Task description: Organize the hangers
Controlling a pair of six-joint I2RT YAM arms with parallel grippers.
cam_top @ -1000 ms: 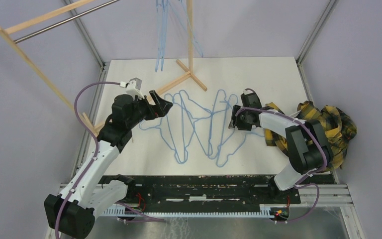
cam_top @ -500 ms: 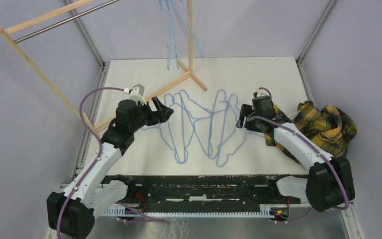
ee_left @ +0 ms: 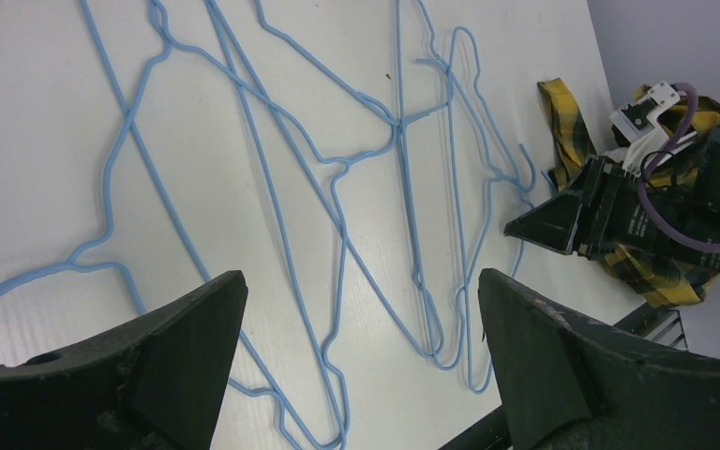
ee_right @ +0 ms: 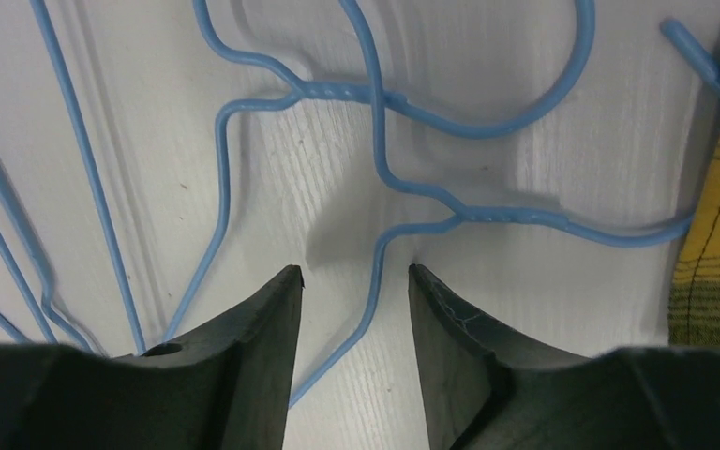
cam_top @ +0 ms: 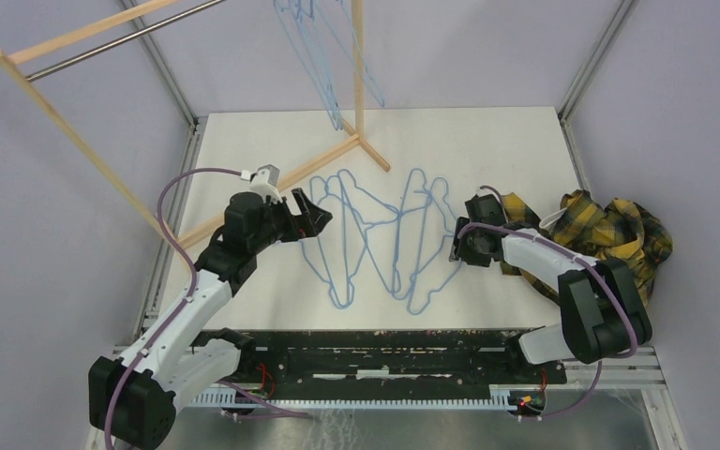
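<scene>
Right tool [ee_right: 354,277]: jaws half spread and pinching nothing. We see bench on either side of the wire that runs up between them.
In the gap: a shoulder wire of the nearest hanger [ee_right: 375,281], lying flat on the bench [ee_right: 544,122]. Its twisted neck and hook sit just ahead of the fingertips.
To the right tool's right: the plaid cloth [ee_right: 712,234], just beside the hook ends.
Left tool [ee_left: 361,281]: jaws spread wide with nothing in them. The loose hangers [ee_left: 337,178] fan out below and ahead of it, overlapping one another, and the right tool faces it from beyond them.
Far from both tools: the hung hangers [cam_top: 323,56] dangle off the wooden rack [cam_top: 359,84], past the loose pile.
Change, right tool: within the last second it has slid a little back along the pile's edge while its elbow swung out and in again. Its jaws look narrower than half a second ago.
Change, left tool: it has crept in toward its side of the pile with its jaws unchanged.
Change, hung hangers: they have swung sideways, so we take them as freshly hung and not yet settled.
Meaning: we judge the right tool is lining up to pinch the next hanger by its neck. The grip is not yet made.
Remaining: several hangers are on the bench, so the task is partway along.
Risk: the overlapping wires may drag a neighbour up with the lift.
</scene>
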